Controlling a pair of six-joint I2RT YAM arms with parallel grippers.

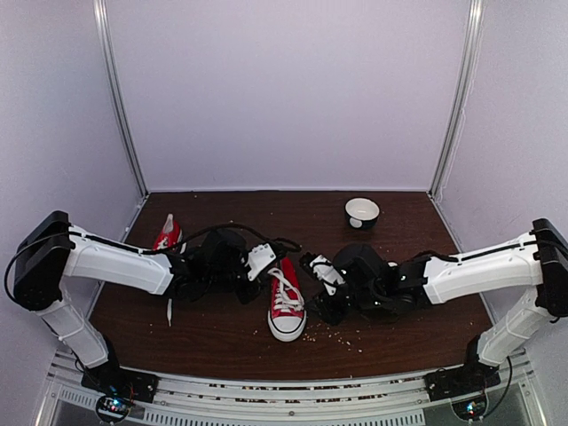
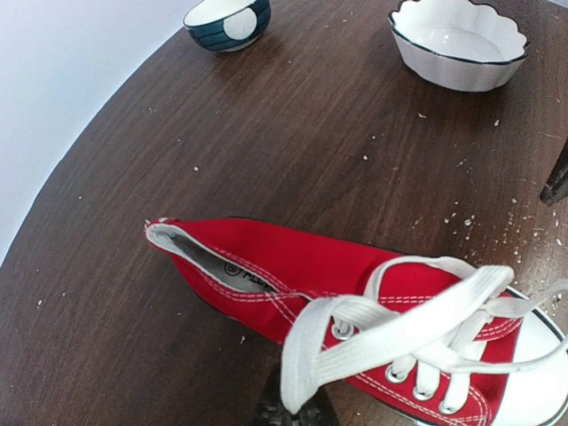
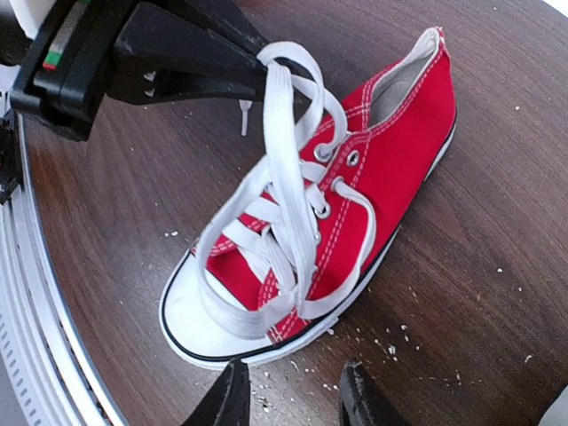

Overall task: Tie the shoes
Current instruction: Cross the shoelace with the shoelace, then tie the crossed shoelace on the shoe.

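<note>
Left hand (image 3: 251, 69) pinched shut; right hand (image 3: 293, 401) fingers slightly apart.

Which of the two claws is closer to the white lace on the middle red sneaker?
The left. The left gripper is pinching a loop of the white lace above the red sneaker. The right gripper sits beside the toe end, jaws apart, touching nothing.

Blue bowl (image 2: 226, 19), white scalloped bowl (image 2: 457, 44), crumbs (image 2: 461, 220) on wooden table (image 2: 293, 133).
</note>
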